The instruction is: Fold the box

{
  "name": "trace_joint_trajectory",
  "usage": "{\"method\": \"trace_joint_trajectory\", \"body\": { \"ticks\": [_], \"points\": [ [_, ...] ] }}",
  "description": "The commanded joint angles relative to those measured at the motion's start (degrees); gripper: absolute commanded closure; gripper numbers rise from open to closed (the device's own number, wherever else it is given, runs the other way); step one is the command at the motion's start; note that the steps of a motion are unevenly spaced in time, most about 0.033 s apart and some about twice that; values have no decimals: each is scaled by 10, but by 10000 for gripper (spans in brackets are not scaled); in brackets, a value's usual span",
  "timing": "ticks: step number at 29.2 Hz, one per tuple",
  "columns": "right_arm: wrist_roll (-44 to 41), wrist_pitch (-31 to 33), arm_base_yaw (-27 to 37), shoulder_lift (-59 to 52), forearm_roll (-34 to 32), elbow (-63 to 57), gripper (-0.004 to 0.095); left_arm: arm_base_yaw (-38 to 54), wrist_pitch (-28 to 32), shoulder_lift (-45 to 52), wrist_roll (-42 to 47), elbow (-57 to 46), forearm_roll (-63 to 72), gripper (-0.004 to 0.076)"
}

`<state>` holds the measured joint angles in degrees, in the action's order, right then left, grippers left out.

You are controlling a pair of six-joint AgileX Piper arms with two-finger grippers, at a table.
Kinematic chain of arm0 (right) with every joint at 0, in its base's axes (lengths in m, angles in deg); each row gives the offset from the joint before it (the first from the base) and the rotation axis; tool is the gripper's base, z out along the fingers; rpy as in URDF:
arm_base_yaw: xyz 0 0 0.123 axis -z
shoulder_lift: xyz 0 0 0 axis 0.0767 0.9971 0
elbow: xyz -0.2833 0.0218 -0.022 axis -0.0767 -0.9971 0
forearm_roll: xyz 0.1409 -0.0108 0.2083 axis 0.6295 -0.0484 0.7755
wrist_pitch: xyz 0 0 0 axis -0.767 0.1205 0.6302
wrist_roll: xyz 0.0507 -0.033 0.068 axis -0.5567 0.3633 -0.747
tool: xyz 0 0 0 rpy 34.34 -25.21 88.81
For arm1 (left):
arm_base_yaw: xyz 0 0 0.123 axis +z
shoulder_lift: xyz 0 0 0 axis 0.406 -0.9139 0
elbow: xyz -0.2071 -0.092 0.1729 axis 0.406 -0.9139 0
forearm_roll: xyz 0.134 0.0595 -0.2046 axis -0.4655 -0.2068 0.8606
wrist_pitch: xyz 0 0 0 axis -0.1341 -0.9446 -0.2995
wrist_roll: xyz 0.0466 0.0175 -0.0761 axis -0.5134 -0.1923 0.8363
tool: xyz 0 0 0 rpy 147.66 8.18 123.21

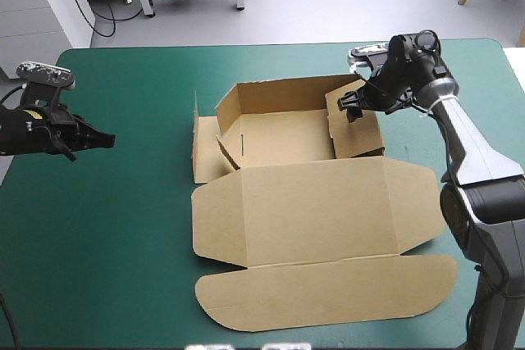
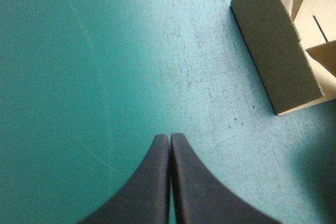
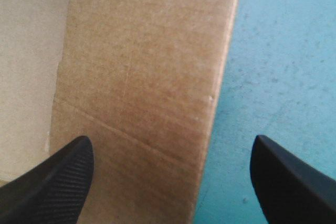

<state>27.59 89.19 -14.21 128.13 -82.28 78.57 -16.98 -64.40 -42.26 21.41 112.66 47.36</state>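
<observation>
- The box (image 1: 328,202) lies mid-table on the teal-green cover (image 1: 107,243), its far part raised into a tray and its near part flat.
- The left gripper (image 1: 108,140), clenched and empty, hovers well left of the box.
- The right gripper (image 1: 354,108), fingers spread, straddles the tray's right side.

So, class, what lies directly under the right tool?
Under the open right tool lies a brown panel of the box, with bare teal-green cover beside its edge. Whatever is beneath that panel is hidden by the board.
</observation>
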Motion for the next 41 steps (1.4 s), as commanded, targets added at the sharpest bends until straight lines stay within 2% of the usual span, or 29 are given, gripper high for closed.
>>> {"method": "trace_joint_trajectory", "body": {
  "ticks": [1,7,10,13,19,27,33,37,41],
  "points": [
    [7,-16,2,-16,12,15,157,0,25,18,6,16,15,734],
    [7,-16,2,3,13,15,168,0,22,18,6,16,15,734],
    [7,-16,2,4,13,15,255,0,22,18,6,16,15,734],
    [7,-16,2,4,13,15,437,0,22,18,6,16,15,734],
    [7,-16,2,4,16,15,929,0,23,17,6,16,15,734],
    [7,-16,12,-12,19,15,927,0,32,17,6,9,-2,734],
    [77,-15,54,-95,72,15,928,3,27,13,46,-23,-113,734],
    [105,-15,93,-145,105,15,928,12,46,13,81,-66,-171,734],
    [127,-15,135,-193,126,15,928,50,98,13,104,-125,-141,734]
  ]
}}
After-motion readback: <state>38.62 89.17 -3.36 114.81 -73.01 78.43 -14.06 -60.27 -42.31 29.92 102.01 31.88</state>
